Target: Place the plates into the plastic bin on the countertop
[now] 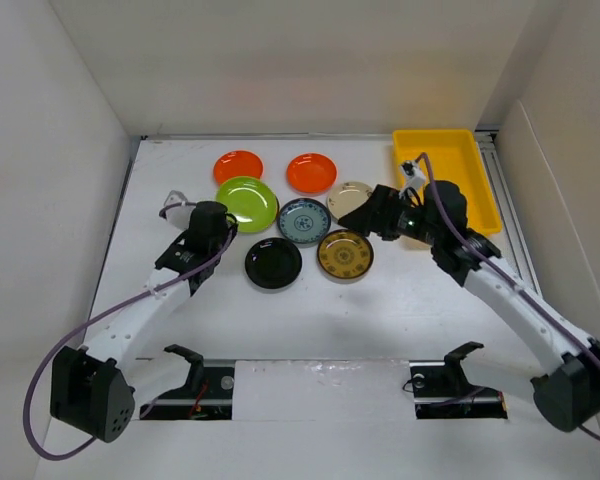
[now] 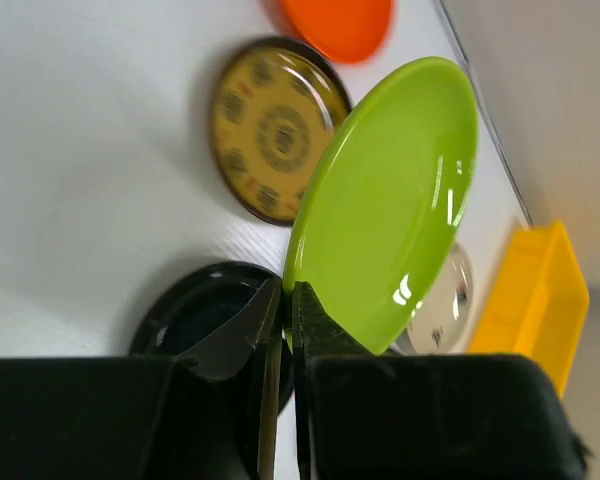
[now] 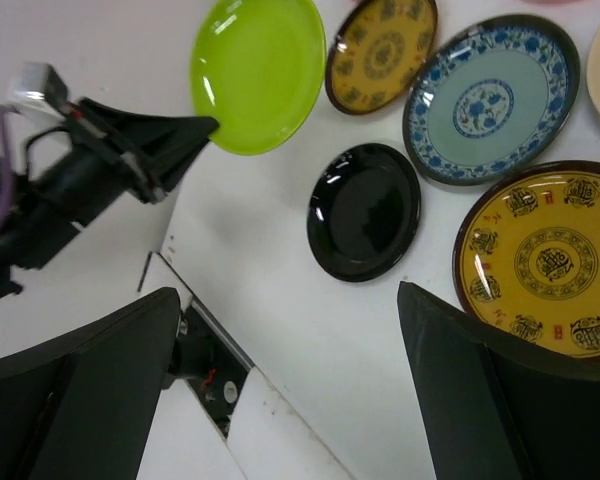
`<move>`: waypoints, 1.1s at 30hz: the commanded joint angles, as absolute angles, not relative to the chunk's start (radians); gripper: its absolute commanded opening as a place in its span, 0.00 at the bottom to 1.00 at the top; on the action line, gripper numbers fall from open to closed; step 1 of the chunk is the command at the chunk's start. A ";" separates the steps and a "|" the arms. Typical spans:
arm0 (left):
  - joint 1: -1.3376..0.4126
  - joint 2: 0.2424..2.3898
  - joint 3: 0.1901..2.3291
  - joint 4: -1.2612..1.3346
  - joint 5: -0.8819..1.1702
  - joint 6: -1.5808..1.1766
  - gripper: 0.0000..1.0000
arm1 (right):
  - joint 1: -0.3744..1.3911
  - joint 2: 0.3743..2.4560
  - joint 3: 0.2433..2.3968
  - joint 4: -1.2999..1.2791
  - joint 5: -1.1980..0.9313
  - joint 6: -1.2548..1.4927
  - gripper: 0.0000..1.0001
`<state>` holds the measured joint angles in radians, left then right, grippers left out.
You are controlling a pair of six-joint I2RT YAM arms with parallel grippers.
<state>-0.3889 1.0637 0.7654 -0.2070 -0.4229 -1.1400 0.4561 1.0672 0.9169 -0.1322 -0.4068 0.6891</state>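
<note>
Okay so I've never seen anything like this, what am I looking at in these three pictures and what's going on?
Two robot arms are bolted to a white countertop. One picture looks down from above; the other two come from cameras on each wrist. Small round plates lie on the surface, including two orange ones and a glossy black plate. A yellow plastic bin sits at the far right. The left end effector pinches the rim of the lime green plate. The right end effector is open and holds nothing.
</note>
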 commanded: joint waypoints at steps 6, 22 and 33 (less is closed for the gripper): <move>-0.394 0.990 0.743 0.170 0.127 -0.778 0.00 | 0.472 1.336 1.072 0.031 -0.406 0.620 0.94; -0.394 1.049 0.831 0.173 0.380 -0.701 0.00 | 0.463 1.483 1.005 0.403 -0.609 0.744 0.00; -0.394 1.039 0.810 0.003 0.046 -0.701 1.00 | 0.134 1.534 1.049 0.256 -0.216 0.958 0.00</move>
<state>-0.3931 1.0554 0.7921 0.0452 0.1467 -0.7166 0.2493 1.5013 1.0039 0.2504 -0.3744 0.8593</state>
